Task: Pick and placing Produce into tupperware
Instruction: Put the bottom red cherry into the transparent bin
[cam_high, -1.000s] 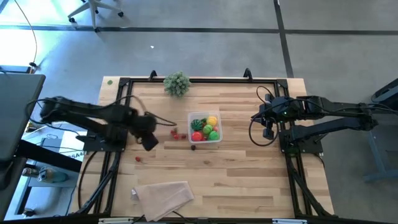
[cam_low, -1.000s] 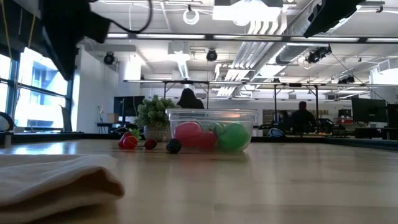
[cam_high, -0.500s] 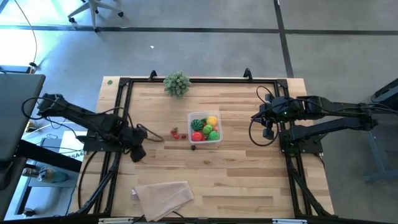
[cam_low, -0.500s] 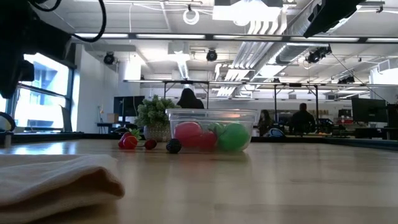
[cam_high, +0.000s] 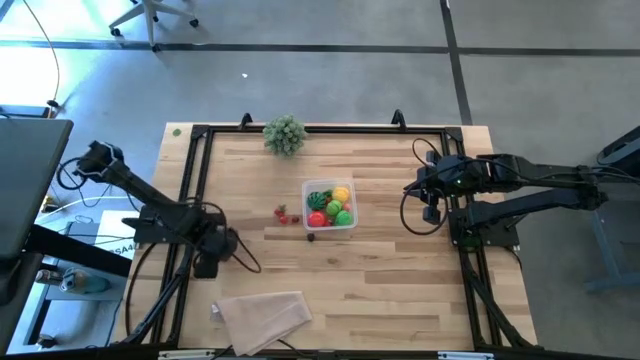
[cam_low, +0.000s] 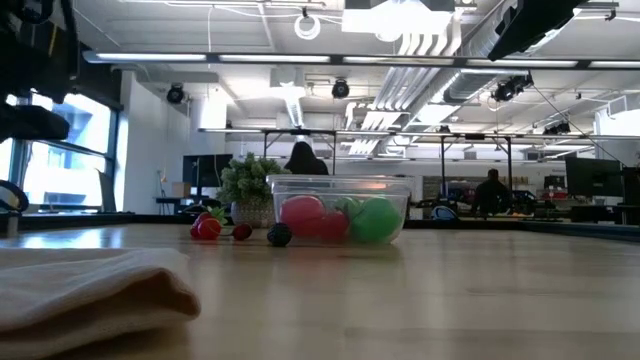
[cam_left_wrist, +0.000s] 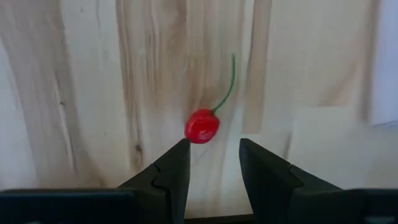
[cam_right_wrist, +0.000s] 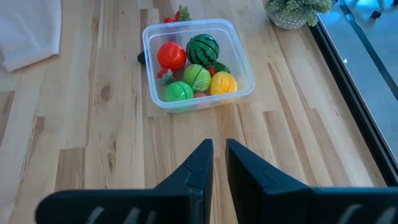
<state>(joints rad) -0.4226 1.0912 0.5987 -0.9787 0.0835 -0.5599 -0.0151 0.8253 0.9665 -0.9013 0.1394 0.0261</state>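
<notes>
The left gripper (cam_left_wrist: 213, 163) hangs over the table's (cam_high: 400, 290) left edge, its fingers partly open and empty, with a red cherry (cam_left_wrist: 202, 126) lying on the wood just ahead of them. The right gripper (cam_right_wrist: 213, 163), closed on nothing, waits at the right side. The tupperware (cam_high: 330, 206) sits mid-table holding produce (cam_right_wrist: 194, 67), with small red pieces (cam_high: 285, 214) just beside it.

table (cam_high: 400, 290): wood | on it: tupperware (cam_high: 352, 226), cloth (cam_high: 262, 314) (folded), plant (cam_high: 284, 134), cherry (cam_left_wrist: 202, 126)
</notes>
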